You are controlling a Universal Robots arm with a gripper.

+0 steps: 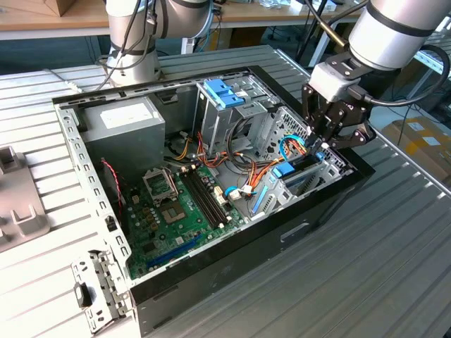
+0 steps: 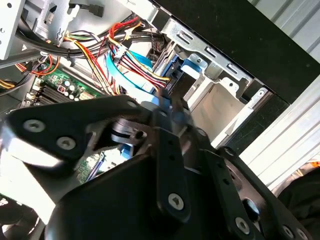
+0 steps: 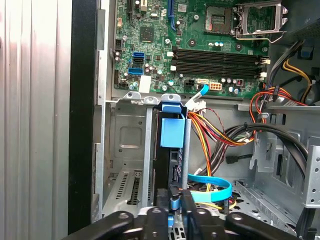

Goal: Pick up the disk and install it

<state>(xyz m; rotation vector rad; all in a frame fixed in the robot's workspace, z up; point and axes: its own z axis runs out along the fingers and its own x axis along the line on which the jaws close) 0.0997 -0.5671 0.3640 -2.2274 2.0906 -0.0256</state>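
Note:
The disk (image 3: 170, 155) stands on edge in the metal drive bay (image 3: 125, 145) at the corner of the open computer case (image 1: 232, 246), on the exterior view's right. It is dark, with bright blue side rails and a blue end tab (image 3: 172, 131). My gripper (image 3: 175, 206) reaches down into the bay with its fingers closing on the disk's near blue edge. In the exterior view the gripper (image 1: 318, 150) hangs just above the blue-railed disk (image 1: 287, 171). In the second wrist view the fingertips (image 2: 162, 117) are closing around a bit of blue, with the bay's blue tab (image 2: 192, 67) beyond.
Bundles of red, yellow and orange wires (image 3: 215, 130) and a light-blue flat cable (image 3: 212, 192) run right beside the bay. The green motherboard (image 1: 173, 211), grey power-supply box (image 1: 123, 123) and a pale blue latch (image 1: 222, 91) sit further inside. Another arm's base (image 1: 134, 49) stands behind the case.

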